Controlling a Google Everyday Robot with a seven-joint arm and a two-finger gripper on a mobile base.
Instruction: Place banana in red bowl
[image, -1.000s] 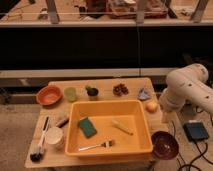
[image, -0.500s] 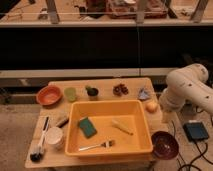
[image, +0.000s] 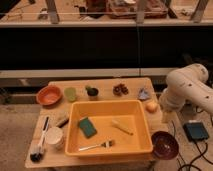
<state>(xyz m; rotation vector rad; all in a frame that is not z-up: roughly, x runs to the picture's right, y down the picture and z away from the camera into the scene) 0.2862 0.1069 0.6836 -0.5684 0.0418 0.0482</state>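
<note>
The banana (image: 121, 127) is slim and pale yellow and lies inside the yellow tub (image: 142, 131), right of its middle. The red bowl (image: 49, 95) stands at the table's back left corner and looks empty. My white arm (image: 186, 89) is folded beside the table's right edge, well away from the banana and the bowl. My gripper (image: 168, 107) is at the arm's lower end, next to the table's right edge and near the round orange fruit (image: 151, 106). It holds nothing that I can see.
In the tub lie a green sponge (image: 88, 127) and a fork-like utensil (image: 97, 146). A dark maroon bowl (image: 164, 145) sits at the front right corner. Cups (image: 70, 94), a white cup (image: 54, 137) and a brush (image: 39, 145) stand on the table. A black box (image: 195, 131) is on the floor.
</note>
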